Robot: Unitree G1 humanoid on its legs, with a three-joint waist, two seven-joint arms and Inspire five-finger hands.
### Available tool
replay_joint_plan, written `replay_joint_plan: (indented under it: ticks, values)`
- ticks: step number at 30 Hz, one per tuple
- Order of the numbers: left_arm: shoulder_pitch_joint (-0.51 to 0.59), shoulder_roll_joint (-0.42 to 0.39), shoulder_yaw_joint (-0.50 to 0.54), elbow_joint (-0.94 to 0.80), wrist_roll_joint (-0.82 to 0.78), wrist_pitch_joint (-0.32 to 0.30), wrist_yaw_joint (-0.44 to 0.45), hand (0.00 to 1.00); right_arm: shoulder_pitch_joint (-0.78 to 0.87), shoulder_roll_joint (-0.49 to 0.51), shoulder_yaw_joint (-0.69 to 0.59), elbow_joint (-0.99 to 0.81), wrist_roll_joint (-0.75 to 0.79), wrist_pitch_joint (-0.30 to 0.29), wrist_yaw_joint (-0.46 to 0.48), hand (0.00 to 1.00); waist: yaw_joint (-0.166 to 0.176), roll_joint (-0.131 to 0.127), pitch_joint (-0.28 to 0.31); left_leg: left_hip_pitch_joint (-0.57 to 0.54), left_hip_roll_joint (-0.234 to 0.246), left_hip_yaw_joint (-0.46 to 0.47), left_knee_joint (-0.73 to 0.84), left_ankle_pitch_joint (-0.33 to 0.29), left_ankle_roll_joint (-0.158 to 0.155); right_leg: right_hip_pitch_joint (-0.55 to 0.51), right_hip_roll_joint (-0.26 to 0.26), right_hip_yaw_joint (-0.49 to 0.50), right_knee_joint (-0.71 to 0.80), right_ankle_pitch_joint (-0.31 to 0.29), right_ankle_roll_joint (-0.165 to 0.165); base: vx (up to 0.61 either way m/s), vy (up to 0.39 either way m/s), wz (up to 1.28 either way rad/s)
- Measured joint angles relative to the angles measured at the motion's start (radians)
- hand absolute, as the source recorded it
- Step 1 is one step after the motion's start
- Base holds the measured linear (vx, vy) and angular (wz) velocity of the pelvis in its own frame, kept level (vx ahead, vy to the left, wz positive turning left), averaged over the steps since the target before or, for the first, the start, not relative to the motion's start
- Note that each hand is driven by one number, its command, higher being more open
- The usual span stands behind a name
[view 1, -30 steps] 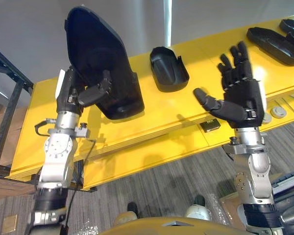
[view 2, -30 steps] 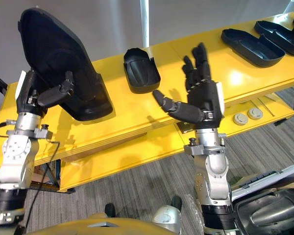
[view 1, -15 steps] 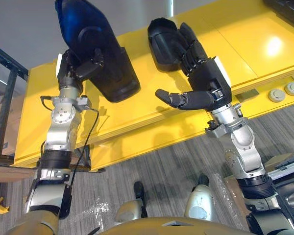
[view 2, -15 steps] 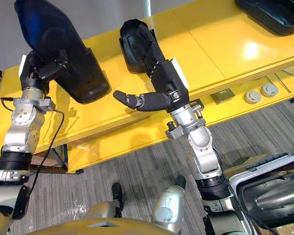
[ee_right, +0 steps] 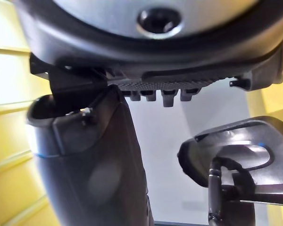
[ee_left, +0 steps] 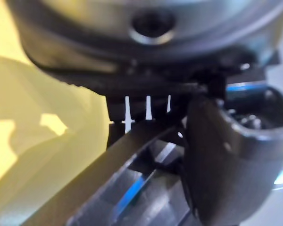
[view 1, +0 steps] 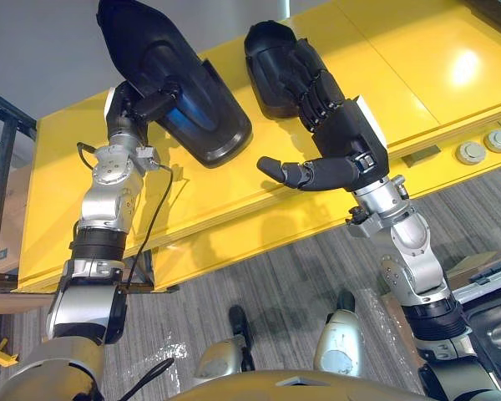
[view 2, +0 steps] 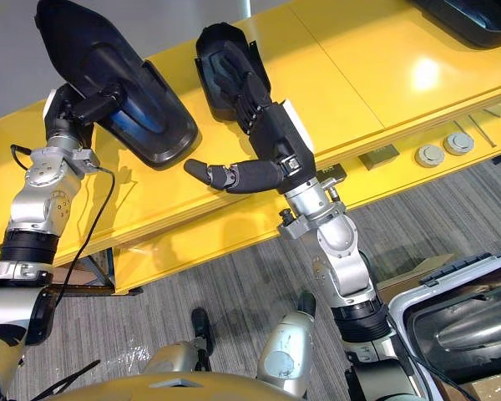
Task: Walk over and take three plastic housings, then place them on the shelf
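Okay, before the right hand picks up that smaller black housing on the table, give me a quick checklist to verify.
1. Grip of left hand on large housing: ok, thumb curled over its rim.
2. Reach of right hand to small housing: ok, fingers lie over it.
3. Thumb closed on small housing: not ok, it stands off to the side.
4. Small housing resting on yellow table: ok.
5. Fingertips hooked inside it: cannot tell.

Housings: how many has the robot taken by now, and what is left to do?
Done: one is taken; the left hand grips the large housing by its rim. In hand: the open right hand reaches over the small housing on the table, not gripping it. Left: grasp that one, take a third, perhaps the far housing, then shelve all three.
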Motion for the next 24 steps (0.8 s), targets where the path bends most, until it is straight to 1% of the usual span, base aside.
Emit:
replay_joint_plan:
  ticks: [3, 6, 8, 10, 12, 14, 17, 19, 22, 24]
  values:
    - [-0.012, 0.0, 0.008, 0.033, 0.017, 0.005, 0.004, 1.0, 0.001, 0.002, 0.011, -0.053, 0.001, 0.01, 0.001, 1.0, -0.003, -0.001, 0.001, 0.0, 0.003, 0.01, -0.001, -0.002, -0.003, 0.002, 0.006, 0.003, -0.014, -0.001, 0.006, -0.03, -0.019, -0.05]
    - [-0.028, 0.003, 0.013, 0.073, 0.022, 0.028, 0.008, 1.0, 0.002, 0.003, 0.018, -0.069, 0.029, 0.009, 0.001, 1.0, -0.012, -0.005, 0.003, 0.001, 0.004, 0.012, -0.001, -0.002, -0.003, 0.008, 0.012, 0.015, -0.022, 0.001, 0.011, -0.01, -0.005, -0.02]
    - [-0.031, 0.013, 0.009, 0.096, 0.078, 0.043, 0.014, 1.0, 0.003, 0.005, 0.025, -0.071, 0.038, 0.009, 0.001, 1.0, -0.022, -0.008, 0.006, 0.0, 0.003, 0.016, -0.001, -0.002, -0.003, 0.008, 0.014, 0.021, -0.03, 0.009, 0.016, 0.0, -0.006, -0.02]
    - [-0.03, 0.029, -0.05, 0.14, 0.172, 0.08, 0.025, 1.0, 0.004, 0.005, 0.029, -0.071, 0.039, 0.009, 0.0, 1.0, -0.03, -0.007, 0.022, 0.0, 0.0, 0.019, 0.0, -0.003, -0.003, 0.008, 0.014, 0.028, -0.033, 0.015, 0.022, 0.0, 0.0, 0.0]
    - [-0.037, 0.029, -0.052, 0.132, 0.215, 0.067, 0.046, 1.0, 0.009, 0.003, 0.031, -0.07, 0.039, 0.01, -0.007, 1.0, -0.029, -0.007, 0.034, -0.002, 0.001, 0.019, 0.0, -0.002, -0.003, 0.006, 0.014, 0.027, -0.033, 0.016, 0.021, 0.0, 0.0, 0.0]
    - [-0.039, 0.034, -0.053, 0.129, 0.248, 0.083, 0.051, 1.0, 0.013, 0.004, 0.041, -0.07, 0.039, 0.012, -0.014, 1.0, -0.031, -0.005, 0.035, -0.001, 0.0, 0.026, 0.0, -0.003, -0.003, 0.006, 0.014, 0.029, -0.034, 0.016, 0.021, 0.03, -0.012, 0.0]
    - [-0.04, 0.034, -0.053, 0.126, 0.293, 0.09, 0.075, 1.0, 0.013, 0.004, 0.043, -0.07, 0.039, 0.012, -0.018, 1.0, -0.04, -0.004, 0.036, 0.002, 0.0, 0.027, 0.0, -0.002, -0.003, 0.006, 0.014, 0.028, -0.033, 0.016, 0.02, 0.05, -0.022, 0.01]
    - [-0.043, 0.036, -0.052, 0.125, 0.297, 0.106, 0.087, 1.0, 0.015, 0.004, 0.043, -0.07, 0.04, 0.012, -0.018, 1.0, -0.045, -0.004, 0.036, 0.003, 0.0, 0.028, 0.0, -0.002, -0.003, 0.006, 0.014, 0.029, -0.033, 0.016, 0.02, 0.02, -0.012, 0.0]
    - [-0.048, 0.036, -0.052, 0.124, 0.326, 0.124, 0.126, 1.0, 0.027, 0.004, 0.044, -0.07, 0.04, 0.012, -0.021, 1.0, -0.052, -0.004, 0.036, 0.006, 0.0, 0.031, 0.0, -0.002, -0.004, 0.007, 0.014, 0.031, -0.033, 0.016, 0.02, 0.01, -0.014, -0.03]
    - [-0.047, 0.036, -0.052, 0.128, 0.323, 0.13, 0.19, 1.0, 0.052, 0.01, 0.045, -0.07, 0.04, 0.011, -0.023, 1.0, -0.053, -0.005, 0.036, 0.01, 0.002, 0.034, 0.0, -0.003, -0.005, 0.008, 0.018, 0.033, -0.033, 0.016, 0.02, 0.0, -0.027, -0.04]
